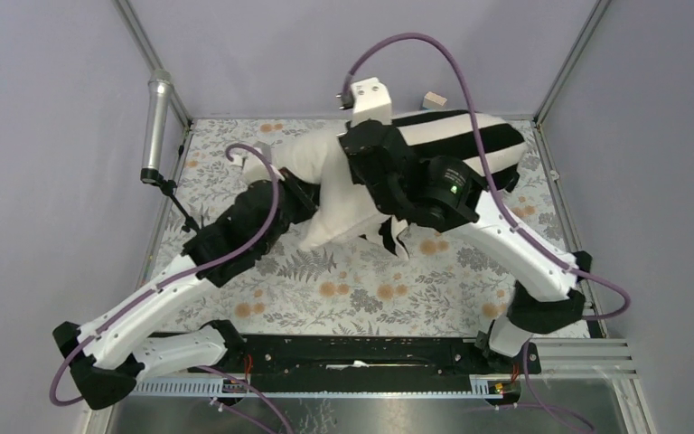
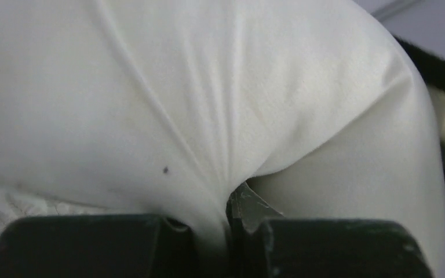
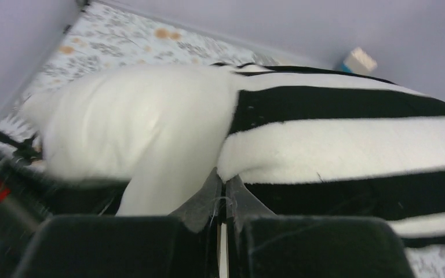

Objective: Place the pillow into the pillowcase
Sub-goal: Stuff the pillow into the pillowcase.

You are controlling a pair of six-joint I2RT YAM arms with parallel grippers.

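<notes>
The cream pillow (image 1: 325,167) is held up above the back middle of the table, with its right end inside the black-and-white striped pillowcase (image 1: 470,136). My left gripper (image 1: 304,194) is at the pillow's left front and is shut on a pinch of its fabric (image 2: 227,214). The pillow (image 2: 179,87) fills the left wrist view. My right gripper (image 1: 366,145) is at the pillowcase mouth, its tips hidden under the wrist from above. In the right wrist view the right gripper (image 3: 225,185) is shut on the hem of the pillowcase (image 3: 347,145), beside the pillow (image 3: 133,121).
A floral cloth (image 1: 370,289) covers the table. A small wooden block (image 1: 432,99) sits at the back edge behind the pillowcase. A silver cylinder on a stand (image 1: 155,127) is at the left edge. Grey walls and metal posts enclose the table.
</notes>
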